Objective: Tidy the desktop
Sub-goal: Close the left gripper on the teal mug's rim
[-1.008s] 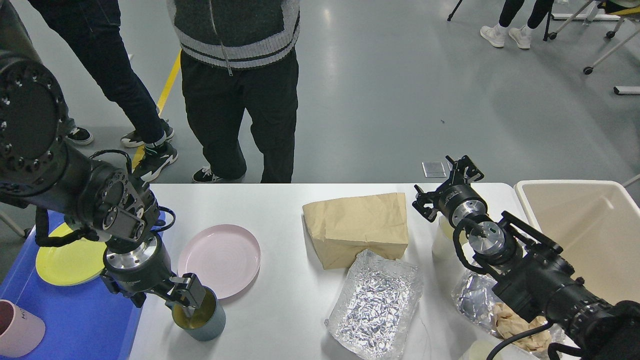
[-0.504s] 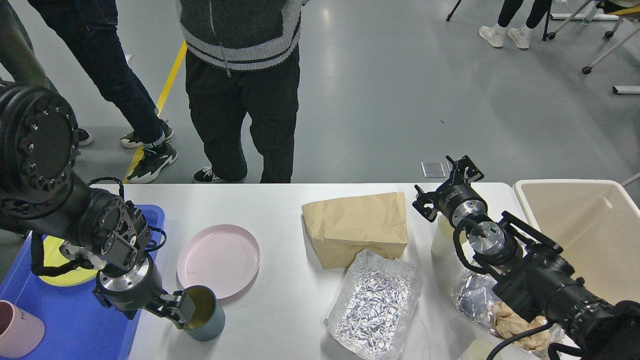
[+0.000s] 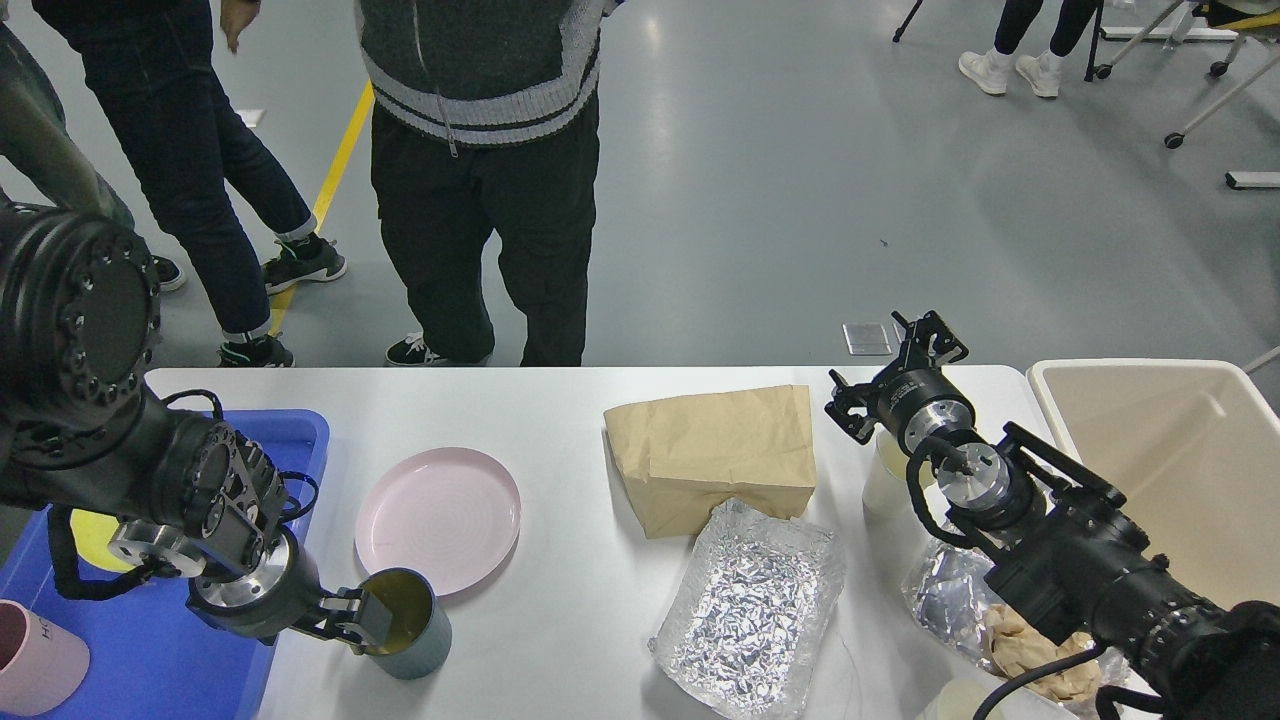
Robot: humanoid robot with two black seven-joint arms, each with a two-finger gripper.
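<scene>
The white desktop (image 3: 560,420) carries a pink plate (image 3: 437,520), a brown paper bag (image 3: 712,455), a clear plastic bag of crumpled foil and a grey-green cup (image 3: 410,630) near the front left. My left gripper (image 3: 362,620) reaches in from the left. One finger is inside the cup and the other outside its left wall, pinching the rim. My right gripper (image 3: 895,368) hangs open near the far right edge, just above a white cup (image 3: 883,478).
A blue tray (image 3: 160,650) at the left holds a yellow plate (image 3: 88,527) and a pink cup (image 3: 35,668). A beige bin (image 3: 1180,400) stands at the right. Crumpled foil with brown paper (image 3: 1000,630) lies under my right arm. People stand behind the table.
My left arm has swung down and to the left, with its wrist now lower beside the cup. The cup stays in place. The right arm has not moved. The people behind have shifted.
</scene>
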